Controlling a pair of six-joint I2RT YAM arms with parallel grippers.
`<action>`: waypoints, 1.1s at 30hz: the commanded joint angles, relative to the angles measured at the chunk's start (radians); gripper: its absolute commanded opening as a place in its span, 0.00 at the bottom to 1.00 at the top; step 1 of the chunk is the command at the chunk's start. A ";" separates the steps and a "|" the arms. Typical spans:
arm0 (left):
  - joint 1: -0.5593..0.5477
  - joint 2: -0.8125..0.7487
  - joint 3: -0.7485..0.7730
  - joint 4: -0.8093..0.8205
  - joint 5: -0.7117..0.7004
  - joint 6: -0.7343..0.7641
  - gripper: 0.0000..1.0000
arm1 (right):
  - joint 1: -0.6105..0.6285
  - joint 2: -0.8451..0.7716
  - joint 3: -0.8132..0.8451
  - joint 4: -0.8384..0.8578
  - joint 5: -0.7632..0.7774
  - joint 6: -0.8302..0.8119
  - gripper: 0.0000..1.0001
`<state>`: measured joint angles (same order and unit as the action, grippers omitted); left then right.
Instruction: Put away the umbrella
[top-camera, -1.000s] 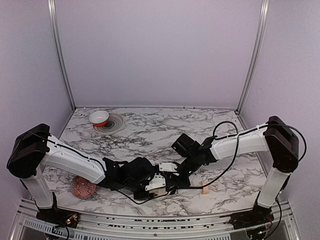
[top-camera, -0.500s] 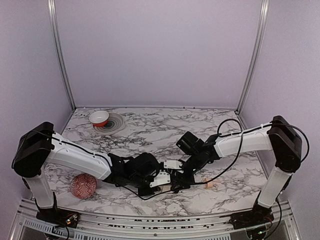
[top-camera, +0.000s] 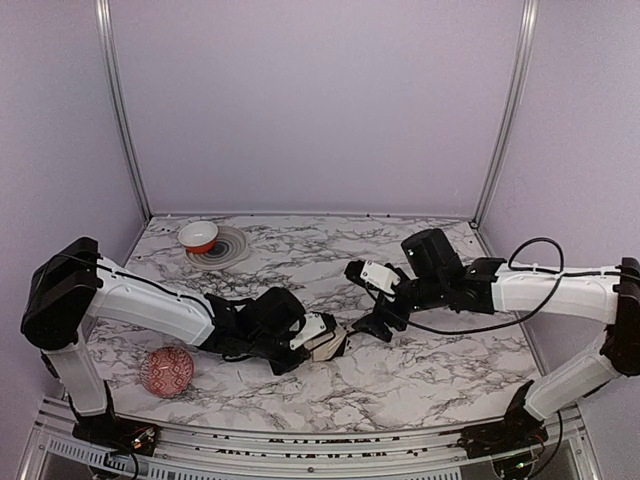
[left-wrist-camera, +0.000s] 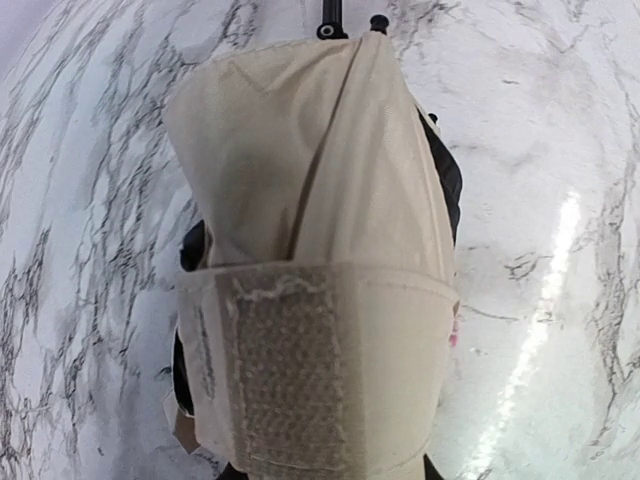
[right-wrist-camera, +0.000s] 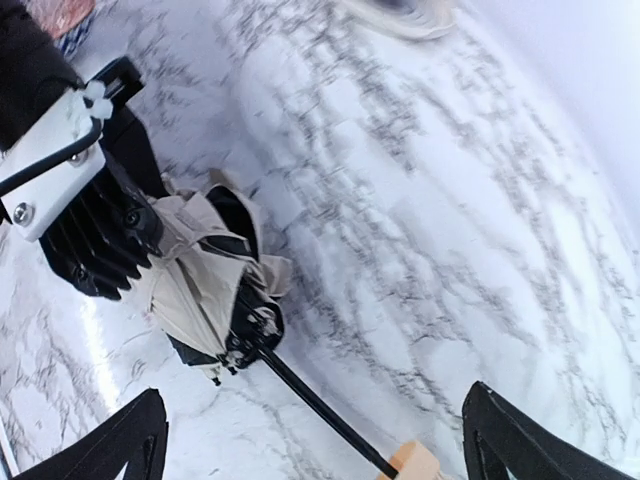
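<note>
Fingers of my left gripper (top-camera: 320, 338) held the bundled umbrella (left-wrist-camera: 320, 250); right gripper (right-wrist-camera: 320, 440) gaped empty; shaft (right-wrist-camera: 320, 405) was not collapsed yet.

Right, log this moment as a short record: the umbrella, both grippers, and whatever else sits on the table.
umbrella: compact cream-beige fabric umbrella, canopy bunched, near the middle of the white marble table
strap: cream band with a rough fastening patch across the bundle
shaft: thin black shaft extended, pale tan handle at its end
left gripper: shut on the canopy
right gripper: open, above the shaft, holding nothing
elsewhere: red patterned ball near left; red-and-white bowl on a grey ringed plate, far left
</note>
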<state>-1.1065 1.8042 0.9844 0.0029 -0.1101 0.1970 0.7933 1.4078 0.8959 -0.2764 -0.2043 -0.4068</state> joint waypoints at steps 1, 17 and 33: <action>0.029 -0.072 0.022 -0.102 -0.111 -0.027 0.00 | -0.050 -0.129 -0.068 0.257 0.116 0.154 1.00; 0.086 -0.232 0.430 -0.440 -0.291 0.162 0.00 | -0.088 -0.295 -0.231 0.537 -0.263 0.341 0.89; 0.083 -0.283 0.592 -0.409 -0.327 0.010 0.00 | -0.031 -0.187 -0.262 0.809 -0.159 0.597 0.67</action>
<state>-1.0237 1.5665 1.4918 -0.4641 -0.3836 0.3313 0.7162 1.2057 0.6540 0.3614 -0.4541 0.0216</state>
